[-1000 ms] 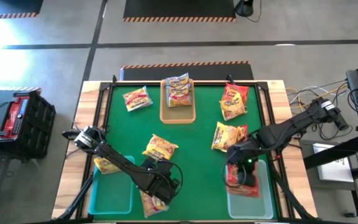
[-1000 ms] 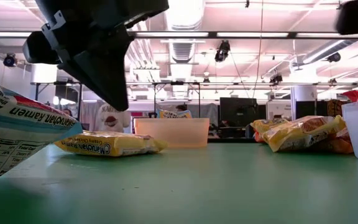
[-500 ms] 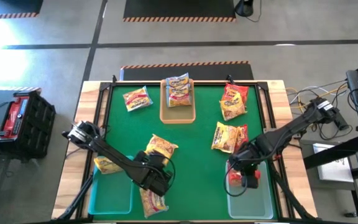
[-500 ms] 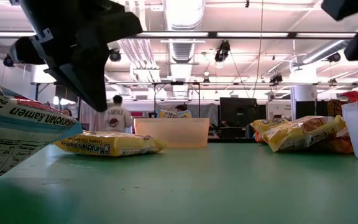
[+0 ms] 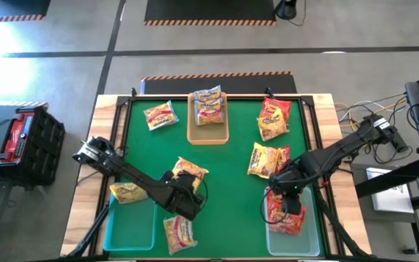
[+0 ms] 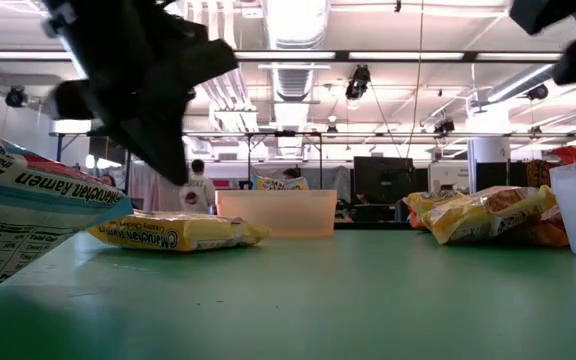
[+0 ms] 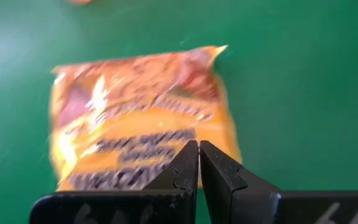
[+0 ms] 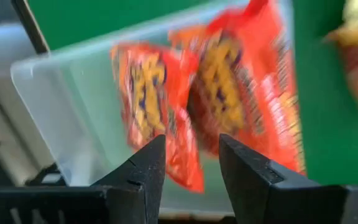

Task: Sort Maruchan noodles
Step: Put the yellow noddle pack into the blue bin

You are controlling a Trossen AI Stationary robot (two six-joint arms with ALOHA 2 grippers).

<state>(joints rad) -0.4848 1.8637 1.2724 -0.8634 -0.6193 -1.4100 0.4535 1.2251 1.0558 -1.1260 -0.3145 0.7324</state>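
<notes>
Since one second ago: left gripper [image 5: 182, 195] moved up the table, away from the near edge, now over the lower edge of the yellow packet [image 5: 188, 173] at the table's middle. Fingers pressed together, holding nothing; seen in the left wrist view just in front of this same yellow packet [image 7: 143, 118], which lies flat on the green mat [image 5: 228, 175]. Another yellow packet [image 5: 180, 233], earlier partly hidden under this arm, now fully visible at the near edge, beside the teal tray [image 5: 129, 231]. One more yellow packet [image 5: 129, 193] across that tray's far rim.

Right gripper [image 5: 283, 191] also shifted, now at the far end of the clear tray [image 5: 308, 236]. Fingers [image 8: 143, 167] parted, empty, directly above two red packets [image 8: 210, 99] lying inside this tray. Same red packets [image 5: 284, 215] visible from above, released.

Elsewhere, unchanged: packets in the tan tray [image 5: 208, 132], one yellow packet [image 5: 159, 115] at far left, red-and-yellow ones at far right [image 5: 273, 118] and near the right arm [image 5: 267, 160].
</notes>
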